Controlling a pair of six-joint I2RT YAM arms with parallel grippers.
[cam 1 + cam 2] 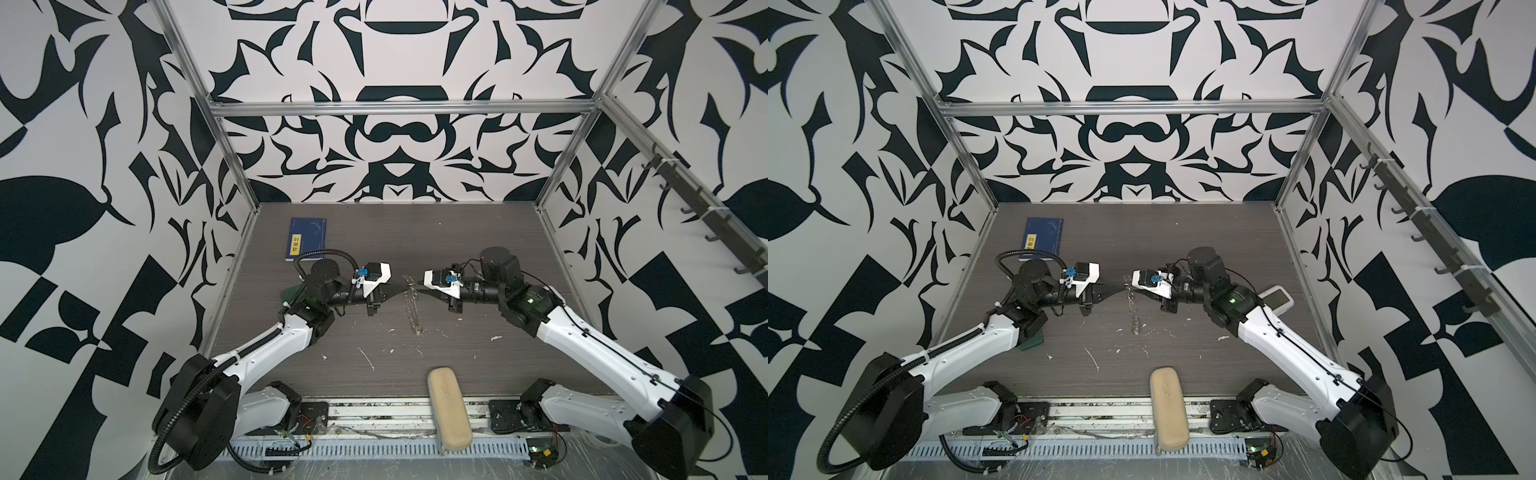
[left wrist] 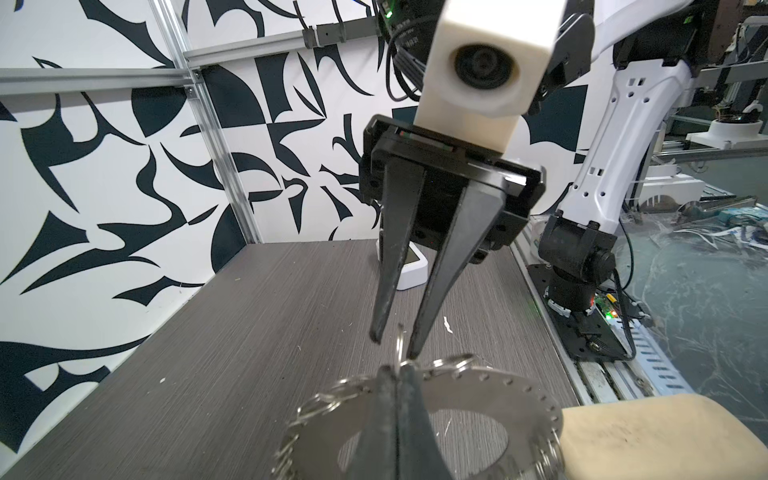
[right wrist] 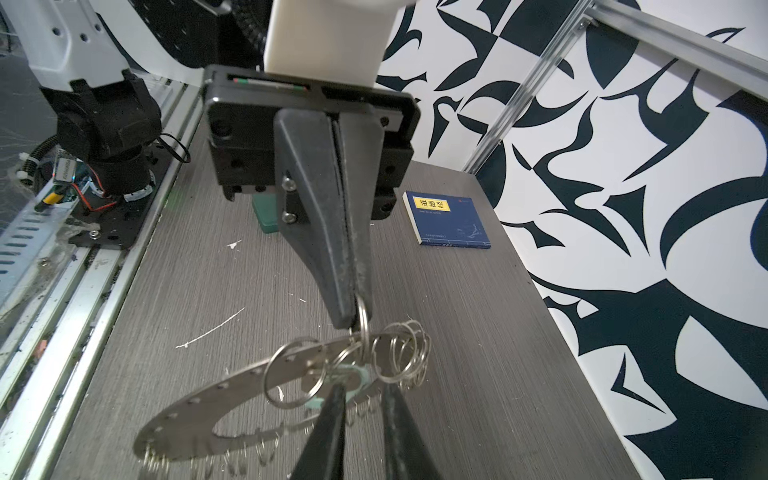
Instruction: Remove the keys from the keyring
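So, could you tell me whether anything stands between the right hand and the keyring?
Nothing visible does: the slightly open right hand straddles a small ring on the keyring, beside the shut left hand holding it.

Bench (image 1: pixel 478 249): blue book (image 1: pixel 306 239), far left corner; beige oblong case (image 1: pixel 449 409), near edge; white device (image 1: pixel 1277 297), right edge.

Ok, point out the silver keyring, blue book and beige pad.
Large silver metal keyring (image 2: pixel 478 397): left wrist view, flat face.
Blue rectangular book (image 1: pixel 309 237): a top view, cover middle.
Beige oblong pad (image 1: pixel 449 409): a top view, top middle.
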